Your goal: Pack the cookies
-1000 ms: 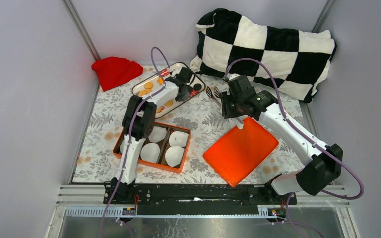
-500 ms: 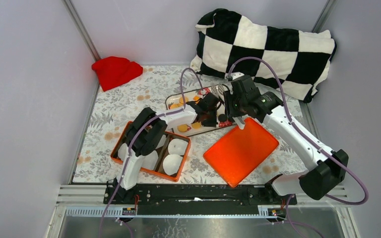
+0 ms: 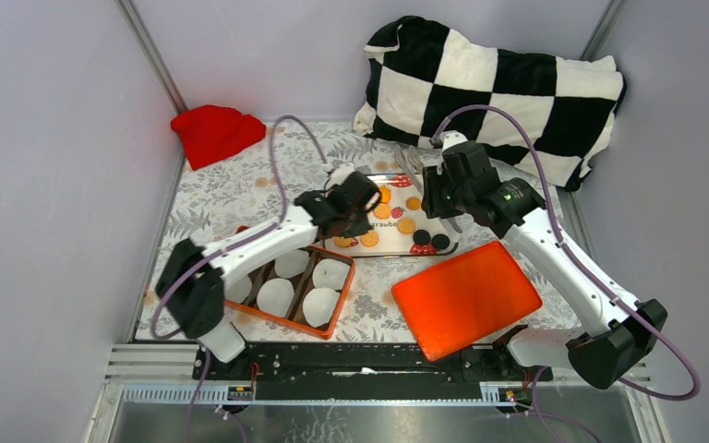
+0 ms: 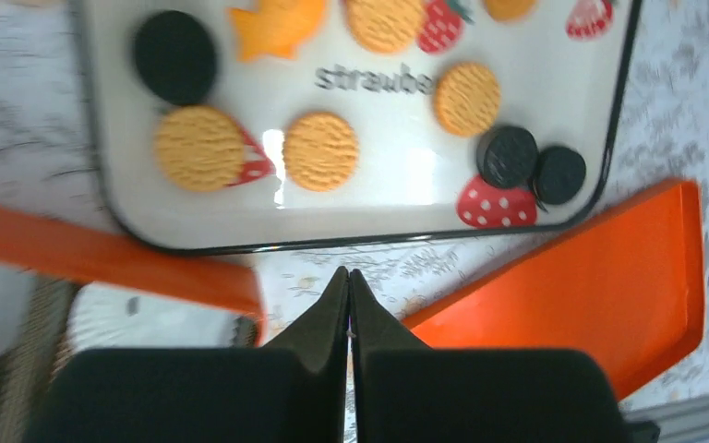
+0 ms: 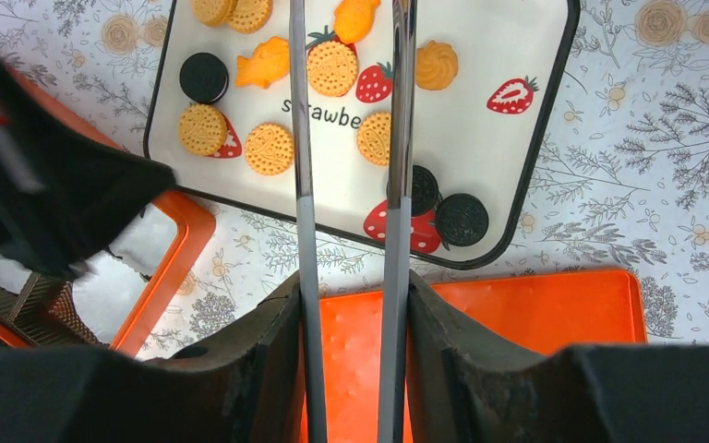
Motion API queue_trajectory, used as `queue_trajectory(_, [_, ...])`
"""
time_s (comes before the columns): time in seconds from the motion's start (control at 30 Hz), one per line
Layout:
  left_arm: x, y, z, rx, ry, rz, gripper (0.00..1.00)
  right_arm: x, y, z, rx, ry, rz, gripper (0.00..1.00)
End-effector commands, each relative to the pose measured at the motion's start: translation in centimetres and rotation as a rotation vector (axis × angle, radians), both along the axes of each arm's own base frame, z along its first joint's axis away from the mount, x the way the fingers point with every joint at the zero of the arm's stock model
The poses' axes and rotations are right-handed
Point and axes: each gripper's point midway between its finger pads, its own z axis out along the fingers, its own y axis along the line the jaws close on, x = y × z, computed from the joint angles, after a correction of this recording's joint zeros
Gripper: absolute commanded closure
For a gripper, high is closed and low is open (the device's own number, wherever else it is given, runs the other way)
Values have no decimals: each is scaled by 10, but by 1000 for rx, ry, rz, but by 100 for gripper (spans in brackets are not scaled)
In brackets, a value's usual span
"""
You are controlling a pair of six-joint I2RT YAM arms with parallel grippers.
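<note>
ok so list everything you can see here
cookies: at least nine round, six orange-yellow and three black, on the tray
tray: one, white with strawberry print, mid-table
box: one, orange, near left of the tray
paper liners: at least four, white, in the box
lid: one, orange, near right
tongs: one pair, metal, over the tray
cloth: one, red, far left
blanket: one, black-and-white checked, far right
tablecloth: one, floral, under everything
left pincer: shut, empty, beside the tray
right pincer: shut on the tongs
</note>
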Motion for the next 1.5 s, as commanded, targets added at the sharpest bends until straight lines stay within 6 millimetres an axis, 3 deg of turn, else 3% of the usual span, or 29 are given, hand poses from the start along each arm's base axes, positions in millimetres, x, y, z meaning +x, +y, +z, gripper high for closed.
queue_trajectory(0.0, [-14,88,-18,158,69,277,100,-1,8,15,50,-54,37,57])
queue_trajectory(0.23, [-21,193,-18,146,101,620,100,-10,13,18,79,-59,91,57])
queue_trajectory(0.37, [-27,234,-14,161,121,765,100,-14,20,15,114,-48,123,57])
queue_trajectory(0.57, [-17,266,-27,215,164,862,100,-19,24,8,132,-34,143,57])
queue_trajectory(0.7, [-17,283,-53,287,241,905,100,-20,24,5,130,-27,144,57])
queue_trajectory(0.9, [7,295,-70,334,238,957,100,-21,24,2,137,-24,144,57])
queue_trajectory(1.03, [39,297,-72,340,206,977,100,-23,22,-2,130,-21,140,57])
queue_trajectory(1.27, [103,284,-72,294,161,943,100,-29,22,-20,125,25,154,58])
queue_trajectory(1.47, [155,265,-88,228,150,861,100,-32,22,-31,111,55,153,58])
